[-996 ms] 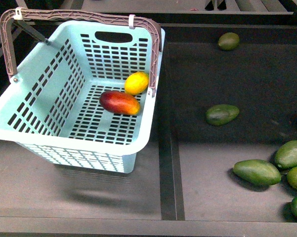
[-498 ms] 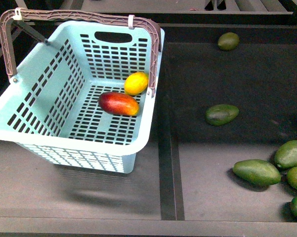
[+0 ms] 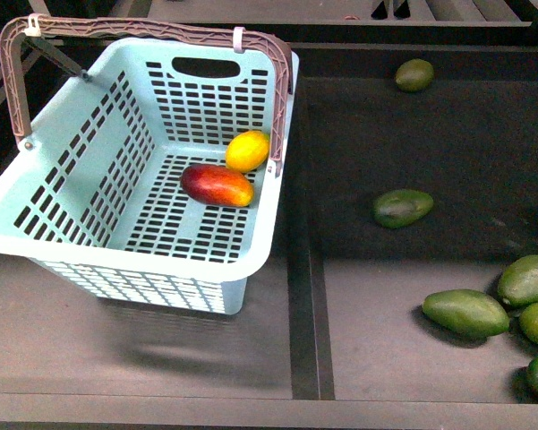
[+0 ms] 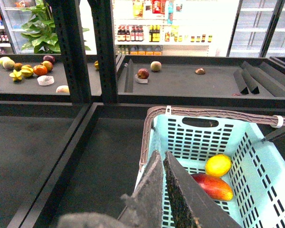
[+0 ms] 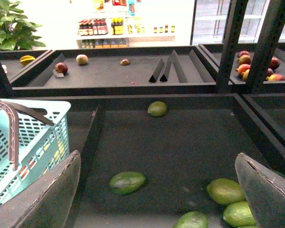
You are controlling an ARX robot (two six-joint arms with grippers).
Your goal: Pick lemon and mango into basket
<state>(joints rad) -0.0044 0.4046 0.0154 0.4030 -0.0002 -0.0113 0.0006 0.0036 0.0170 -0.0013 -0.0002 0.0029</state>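
The light teal basket (image 3: 89, 161) sits on the left shelf section with its brown handles raised. Inside it lie the yellow lemon (image 3: 248, 150) and the red-orange mango (image 3: 217, 184), touching each other near the basket's right wall. Neither arm shows in the front view. In the left wrist view my left gripper (image 4: 162, 156) is shut with nothing in it, above the basket's (image 4: 256, 156) rim, with the lemon (image 4: 218, 165) and mango (image 4: 213, 186) beyond it. My right gripper (image 5: 159, 166) stands wide open and empty over the avocado section, the basket (image 5: 38, 137) off to its side.
Dark green avocados lie on the right section: one at the back (image 3: 414, 74), one in the middle (image 3: 402, 207) and several at the right edge (image 3: 466, 312). A raised divider (image 3: 303, 269) separates the two sections. Shelf posts (image 4: 73, 52) and further produce trays stand behind.
The mango shifted slightly inside the basket and settled back; nothing else moved.
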